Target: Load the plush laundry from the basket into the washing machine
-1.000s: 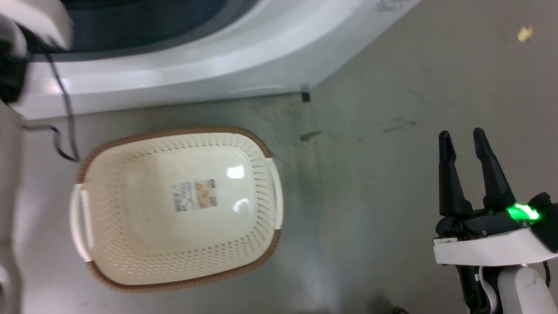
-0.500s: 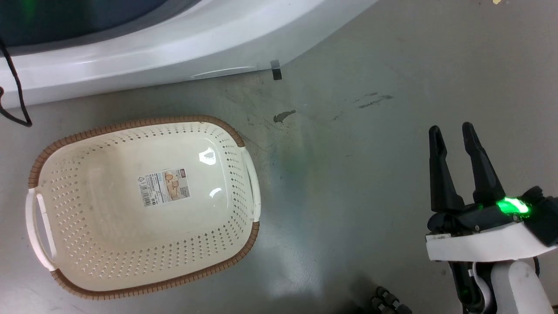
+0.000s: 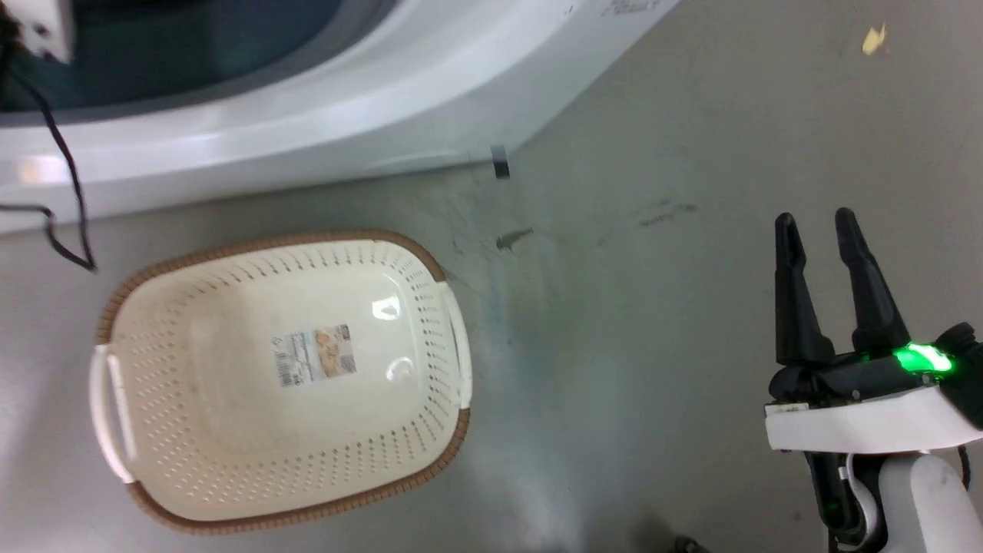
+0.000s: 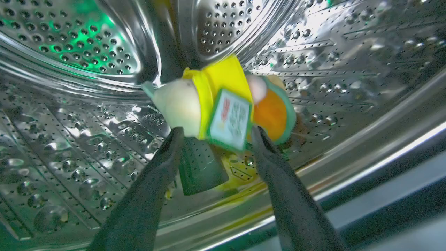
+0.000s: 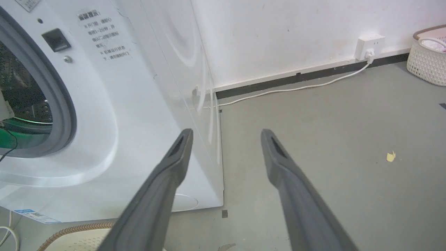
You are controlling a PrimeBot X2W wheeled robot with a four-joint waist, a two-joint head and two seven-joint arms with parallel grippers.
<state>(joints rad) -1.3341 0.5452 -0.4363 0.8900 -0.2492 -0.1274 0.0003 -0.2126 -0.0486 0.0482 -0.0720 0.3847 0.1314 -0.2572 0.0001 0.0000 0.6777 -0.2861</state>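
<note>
Left tool [image 4: 216, 134] is inside the washing machine [image 4: 87, 115], fingers spread about as wide as they go and clamping nothing. The plush laundry [image 4: 223, 101] sits at 12 o'clock of the tips, blurred against the steel drum wall, and I judge it loose rather than pinched. Going that deep makes sense to me: let go past the opening, the toy can't roll back out. On the head camera the basket [image 3: 230, 438] lies at 8 o'clock on the floor, bare but for its sticker, close under the washer front so the carry is short. Right tool [image 3: 814, 221] hovers at 4 o'clock, fingers parted and holding nothing, parked well apart from the basket.
</note>
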